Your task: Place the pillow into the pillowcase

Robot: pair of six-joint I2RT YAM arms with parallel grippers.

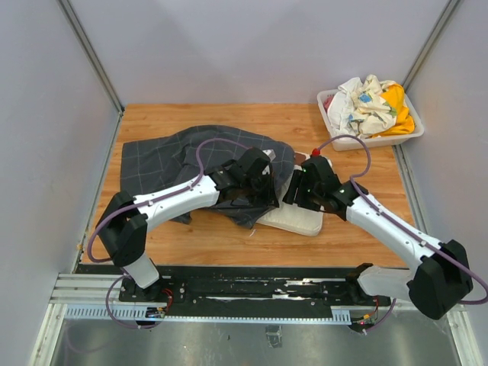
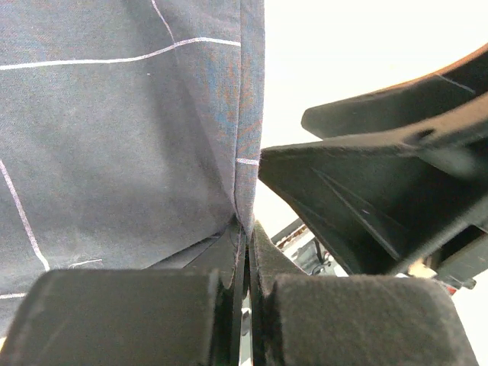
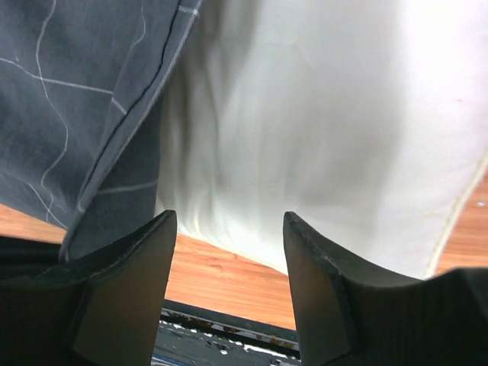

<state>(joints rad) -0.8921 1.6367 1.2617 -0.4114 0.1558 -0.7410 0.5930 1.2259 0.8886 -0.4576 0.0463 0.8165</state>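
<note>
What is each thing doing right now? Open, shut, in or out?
pillow, lying flat, partly covered by the pillowcase, one end sticking out.
pillowcase, crumpled, its edge pinched.
left gripper, shut on the pillowcase edge.
right gripper, open, holding nothing.
cloths, heaped in the bin.

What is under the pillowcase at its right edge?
The pillow pokes out from under the pillowcase edge, resting on the table. How far it runs beneath, and whether it is inside or merely covered, the dark fabric hides.
</note>
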